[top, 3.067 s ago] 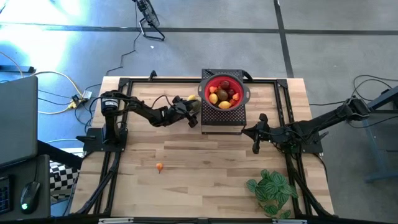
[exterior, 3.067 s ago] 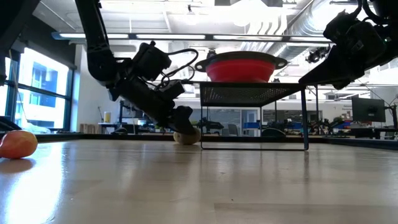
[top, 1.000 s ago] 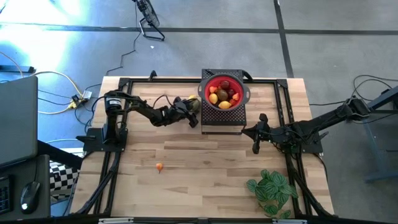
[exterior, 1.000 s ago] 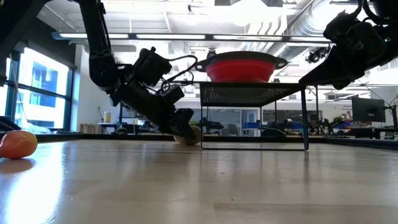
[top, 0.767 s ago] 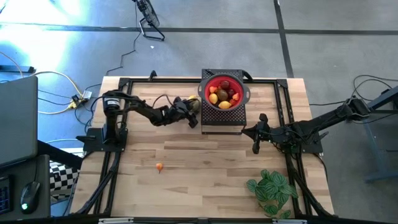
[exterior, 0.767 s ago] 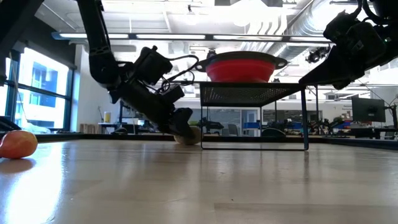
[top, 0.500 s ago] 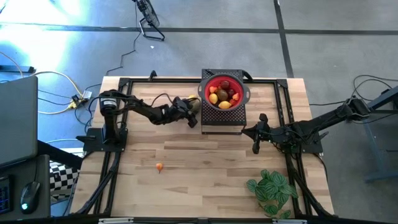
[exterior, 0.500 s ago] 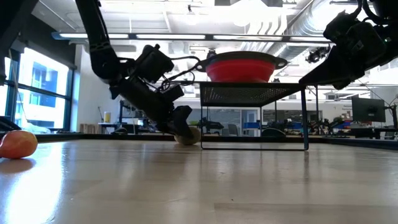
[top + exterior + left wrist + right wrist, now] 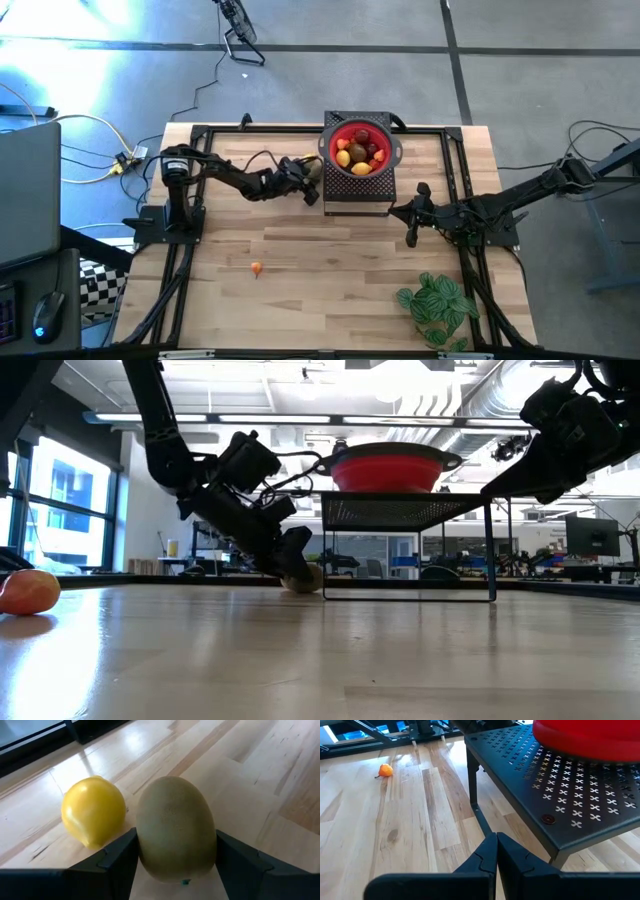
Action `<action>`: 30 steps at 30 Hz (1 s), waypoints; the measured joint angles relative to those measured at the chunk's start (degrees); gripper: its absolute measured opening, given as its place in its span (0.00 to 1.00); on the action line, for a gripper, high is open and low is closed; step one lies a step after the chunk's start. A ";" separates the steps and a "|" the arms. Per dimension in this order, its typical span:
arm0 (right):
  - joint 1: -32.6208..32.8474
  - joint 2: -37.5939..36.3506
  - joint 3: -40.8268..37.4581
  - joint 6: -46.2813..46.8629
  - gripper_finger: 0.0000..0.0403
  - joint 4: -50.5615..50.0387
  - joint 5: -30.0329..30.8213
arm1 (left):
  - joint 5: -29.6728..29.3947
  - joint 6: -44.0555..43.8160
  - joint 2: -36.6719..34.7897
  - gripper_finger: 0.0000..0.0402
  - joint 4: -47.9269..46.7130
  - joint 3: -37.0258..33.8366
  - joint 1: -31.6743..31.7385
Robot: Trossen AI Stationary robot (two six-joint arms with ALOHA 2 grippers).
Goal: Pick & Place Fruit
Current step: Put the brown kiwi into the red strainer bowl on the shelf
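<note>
Left gripper (image 9: pixel 176 870): down at the table top just beside the black stand, its two dark fingers (image 9: pixel 117 857) set one on each side of a brownish-green fruit (image 9: pixel 176 827); both fingers touch the fruit's flanks, so the jaws hold it at a middling width.
Brownish-green fruit: between the left jaws, resting low on the wood; in the low view (image 9: pixel 300 578) it sits at the fingertips, by the stand's near leg.
Yellow fruit (image 9: pixel 93 811): just outside one left finger, close beside the held fruit; whether the two fruits touch cannot be told.
Orange fruit (image 9: pixel 256 268): alone on the open wood, well apart from both sets of jaws; the right wrist view shows it far ahead of the right fingers (image 9: pixel 385 770).
Red bowl (image 9: pixel 360 148): on top of the black perforated stand (image 9: pixel 358 195), beyond the left jaws; it carries a heap of yellow, orange and dark red fruits (image 9: pixel 359 154).
Right gripper (image 9: pixel 496 851): jaws pressed together with nothing between them, hanging just in front of the stand's edge, the bowl above and ahead of them.
Green leafy plant (image 9: pixel 437 305): on the table off to one side of the right jaws, near the table's edge.
</note>
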 joint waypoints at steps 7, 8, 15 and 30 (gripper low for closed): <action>0.00 0.01 0.01 0.01 0.00 0.00 0.00 | -0.58 0.11 -0.39 0.56 -0.42 -0.09 -0.02; 0.00 0.02 0.00 0.01 0.00 0.00 0.00 | -0.62 -0.05 -0.90 0.56 -1.50 -0.10 -0.06; 0.00 0.01 0.01 -0.09 0.00 -0.22 0.80 | -4.58 0.20 -7.77 0.56 -14.67 -0.24 -1.79; -0.02 0.00 0.00 -0.17 0.00 -0.11 2.60 | -14.25 -0.48 -23.27 0.56 -32.35 -0.25 -10.19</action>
